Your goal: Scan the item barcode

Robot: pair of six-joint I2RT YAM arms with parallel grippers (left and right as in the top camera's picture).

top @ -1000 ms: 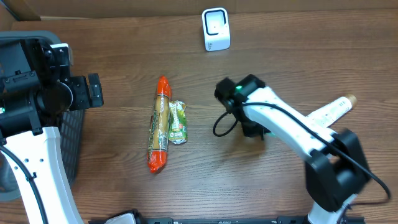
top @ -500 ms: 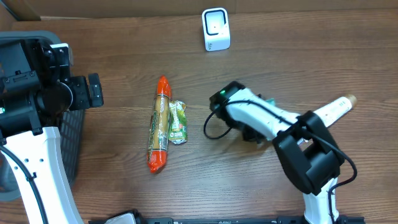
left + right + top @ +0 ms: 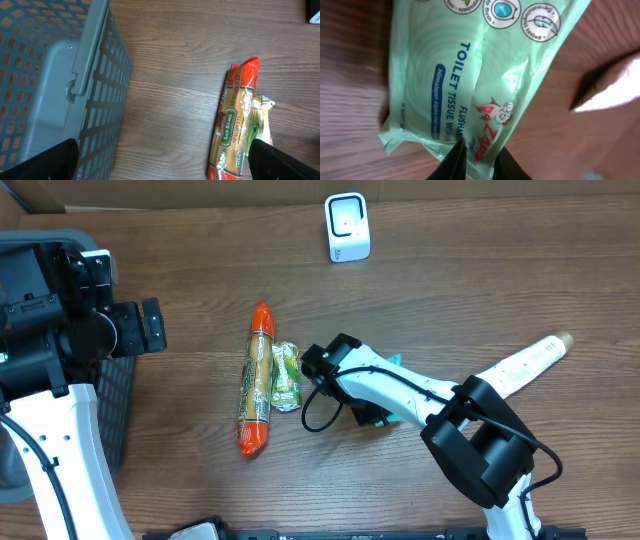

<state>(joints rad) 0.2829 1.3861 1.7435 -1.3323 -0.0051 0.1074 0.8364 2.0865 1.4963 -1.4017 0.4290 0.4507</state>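
Right arm has swung toward 8 o'clock in the last second. The right gripper now sits just at 3 o'clock of the spaghetti pack, further from the scanner at the table's 12 o'clock edge. We judge no scan is in progress yet.

The wipes pack is under that gripper, low on the wood. It fans out toward 12 o'clock from the jaws in the wrist view, its near edge lying between the two narrow-set fingertips. We cannot tell whether they're pinching the film or letting go.

The printed front faces us and we see no barcode.

Left gripper is spread wide and holding nothing, parked at 9 o'clock.
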